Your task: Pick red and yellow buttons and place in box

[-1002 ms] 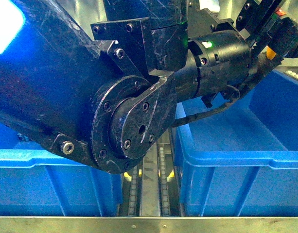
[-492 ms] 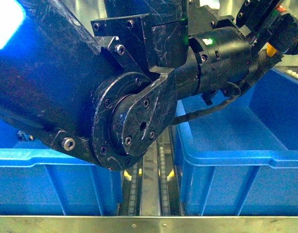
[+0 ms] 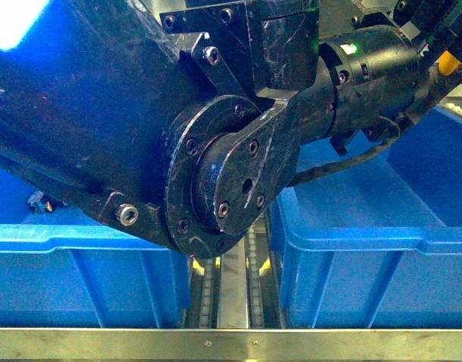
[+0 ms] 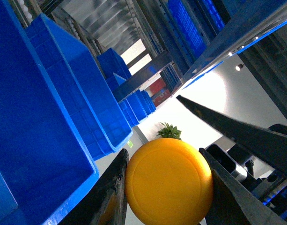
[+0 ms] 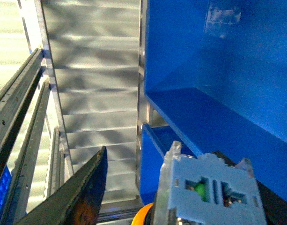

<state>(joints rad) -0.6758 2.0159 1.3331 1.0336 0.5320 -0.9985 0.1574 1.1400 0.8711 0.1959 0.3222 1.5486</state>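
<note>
In the left wrist view a yellow button (image 4: pixel 169 183) faces the camera with its round glossy cap. My left gripper (image 4: pixel 164 157) is shut on it, a dark finger (image 4: pixel 108 194) pressed against each side of the cap. In the right wrist view my right gripper (image 5: pixel 180 187) is shut on another yellow button (image 5: pixel 209 192), seen from behind. Its pale grey body fills the gap and only an orange-yellow rim (image 5: pixel 145 214) of the cap shows. One dark finger (image 5: pixel 84 192) stands beside it and the other is hidden. A blue box (image 5: pixel 218 70) lies close behind. No red button is in view.
A black arm joint (image 3: pixel 231 170) fills most of the front view and a gripper partly shows at the upper right edge. Blue bins stand at the left (image 3: pixel 80 249) and right (image 3: pixel 359 241), with a metal roller track (image 3: pixel 234 290) between them. Stacked blue bins (image 4: pixel 49 103) and shelving show in the left wrist view.
In the front view the big arm joint has shifted up and to the right, and the black wrist section behind it has risen toward the top right corner.
</note>
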